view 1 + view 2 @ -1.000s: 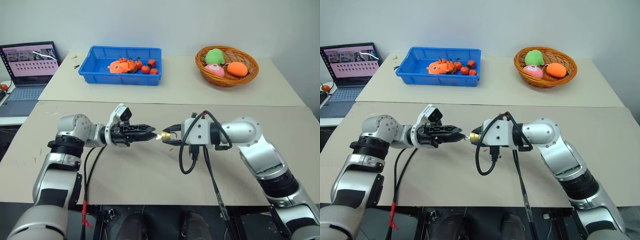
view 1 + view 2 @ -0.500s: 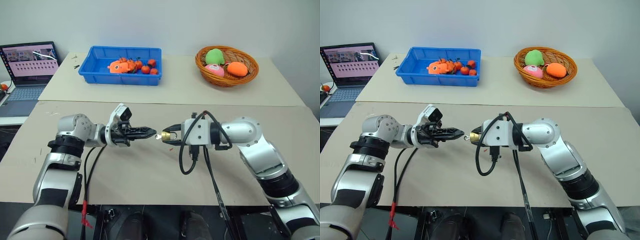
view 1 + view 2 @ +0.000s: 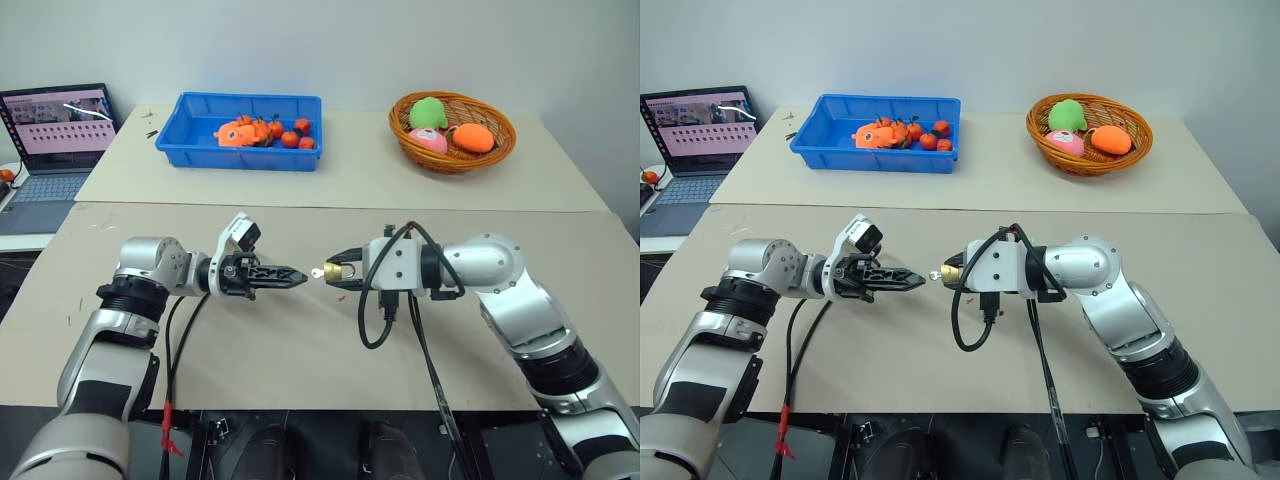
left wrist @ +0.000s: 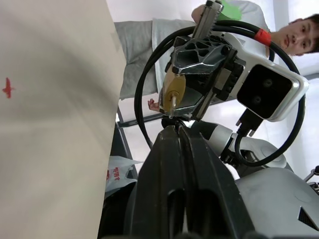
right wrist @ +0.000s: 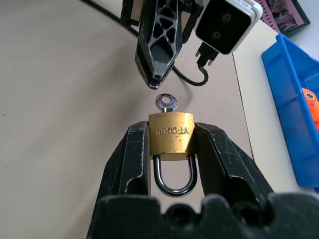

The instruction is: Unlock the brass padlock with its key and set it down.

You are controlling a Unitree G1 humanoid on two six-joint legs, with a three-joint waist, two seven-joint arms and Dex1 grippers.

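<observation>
Brass padlock point(image 5: 171, 140) is sitting clamped btwn the two black fingers of the right gripper point(image 5: 172, 149), held up off the table point(image 3: 300, 350), body squeezed from both sides. Its silver shackle point(image 5: 173, 177) is pointing back toward the wrist, looking closed in the right wrist view. Key point(image 5: 166, 103) is sticking out of the lock's far end, w/ its round bow facing the left gripper point(image 5: 155, 79).

Left gripper is hovering just beside the key bow, tips pointing at it, a small gap showing btwn tip and key in the right wrist view, so not touching. Its fingers are lying close together, nearly meeting at the tips, gripping nothing. In the left wrist view the padlock point(image 4: 174, 88) and key point(image 4: 171, 106) are hanging just past the fingertips point(image 4: 172, 130), in line w/ them.

Both arms are meeting over the middle of the near table, grippers facing each other, roughly level.

On the far table: blue bin point(image 3: 205, 148) w/ small orange and red toys point(image 3: 265, 131) inside, and a wicker basket point(image 3: 452, 160) holding green, pink and orange plush items point(image 3: 448, 125). Laptop point(image 3: 55, 135) is standing open off to the robot's left, screen lit. Black cables point(image 3: 385, 315) are looping down from the right wrist. A person in a grey top point(image 4: 144, 37) is showing behind the right arm in the left wrist view.
</observation>
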